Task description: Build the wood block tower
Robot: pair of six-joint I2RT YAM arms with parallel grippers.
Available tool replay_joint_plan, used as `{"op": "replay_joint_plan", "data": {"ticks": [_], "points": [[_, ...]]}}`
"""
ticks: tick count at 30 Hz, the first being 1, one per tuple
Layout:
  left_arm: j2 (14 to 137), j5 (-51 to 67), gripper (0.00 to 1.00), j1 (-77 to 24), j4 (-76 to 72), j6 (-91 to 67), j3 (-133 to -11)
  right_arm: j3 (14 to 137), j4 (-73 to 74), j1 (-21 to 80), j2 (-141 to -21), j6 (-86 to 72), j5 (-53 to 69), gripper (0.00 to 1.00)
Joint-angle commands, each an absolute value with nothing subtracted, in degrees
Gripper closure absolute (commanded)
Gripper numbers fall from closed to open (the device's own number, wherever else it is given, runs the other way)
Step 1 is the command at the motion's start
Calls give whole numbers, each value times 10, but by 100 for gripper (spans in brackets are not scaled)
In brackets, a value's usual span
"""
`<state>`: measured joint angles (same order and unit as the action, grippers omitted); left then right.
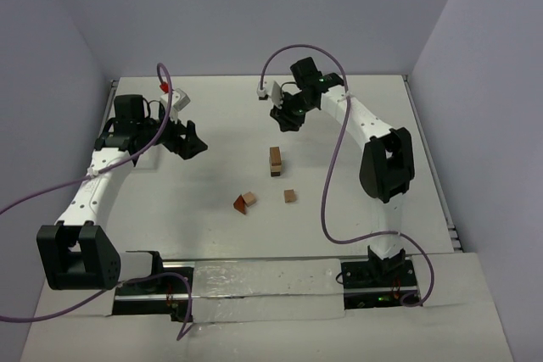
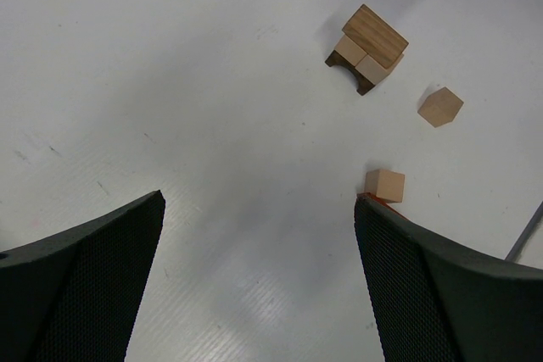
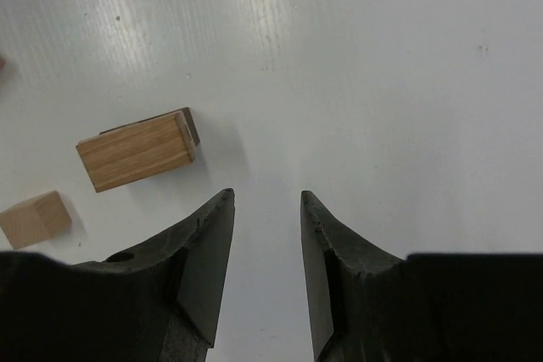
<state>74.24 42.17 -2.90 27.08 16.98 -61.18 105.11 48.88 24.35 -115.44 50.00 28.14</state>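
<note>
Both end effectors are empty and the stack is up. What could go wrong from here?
1. The stack is narrow and several pieces tall; a slight bump while adding one could topple it.
2. The loose cube lies near the stack, so the right end effector may clip the stack when reaching.
3. The wedge lies right beside a tan cube; gripping it may drag that along.

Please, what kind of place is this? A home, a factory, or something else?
Most likely a robotics lab test cell: a white table closed in by plain pale walls, a left arm and right arm bolted at its near edge trailing purple cables, and small wood blocks to handle.
</note>
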Motion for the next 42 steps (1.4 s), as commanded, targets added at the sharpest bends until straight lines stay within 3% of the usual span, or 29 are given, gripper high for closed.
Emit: {"op": "replay_joint_plan", "data": {"ticks": [1,17,30,42], "points": [[744,446,2,-26,241,165,-609,1097,489,248,-1180,491,291,56],[749,454,2,-27,243,164,-609,1130,502,248,-1262,564,281,54],[755,453,2,-29,239,163,-610,1117,505,249,-1263,570,282,34],[761,456,2,-32,240,163,-615,1112,503,250,-1260,572,278,25]]}}
